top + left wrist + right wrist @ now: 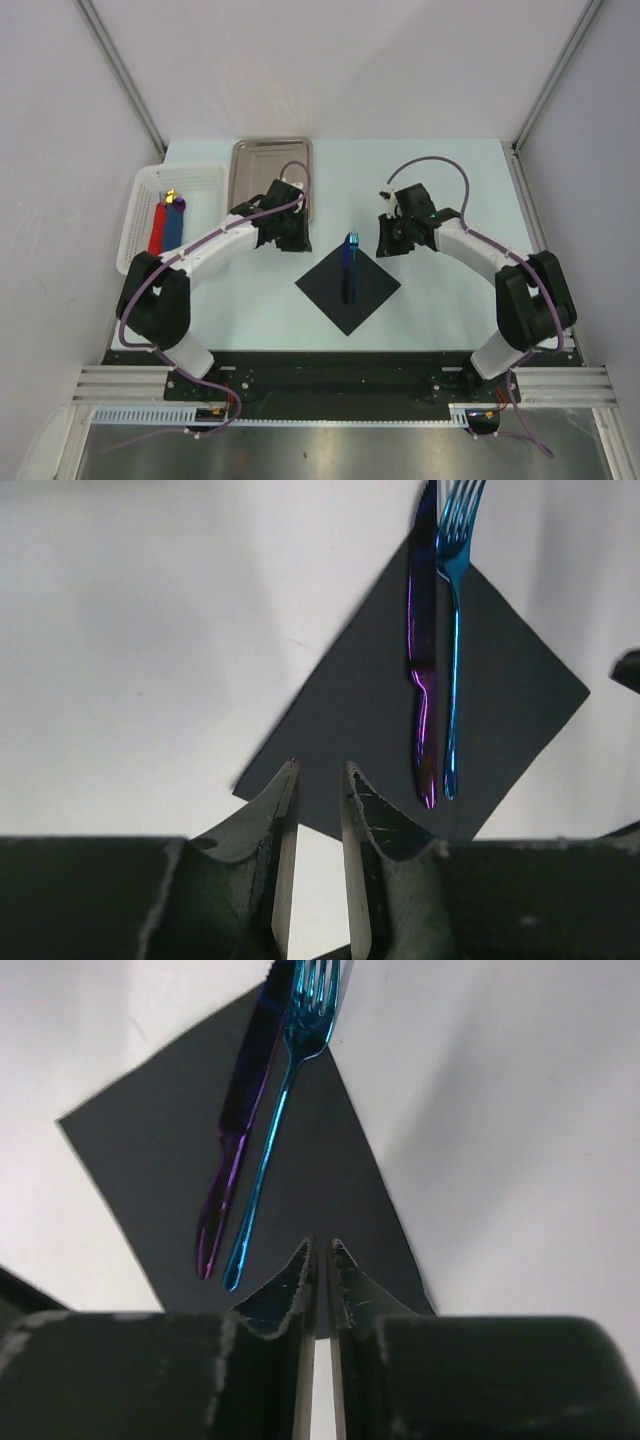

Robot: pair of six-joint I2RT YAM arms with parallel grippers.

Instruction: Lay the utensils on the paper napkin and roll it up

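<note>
Two utensils, purple knife and blue fork, lie on the napkin

Your left gripper, slightly parted and empty, hovers over the napkin's edge, utensils to its right. Your right gripper, pinched closed on nothing, has them ahead-left.

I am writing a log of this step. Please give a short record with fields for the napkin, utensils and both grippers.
napkin: black napkin, flat, unrolled, one corner pointing away from the arms
utensils: blue fork and purple knife side by side on it, heads past that far corner
left gripper: slightly open, empty
right gripper: shut, empty
elsewhere: steel tray, white basket
</note>
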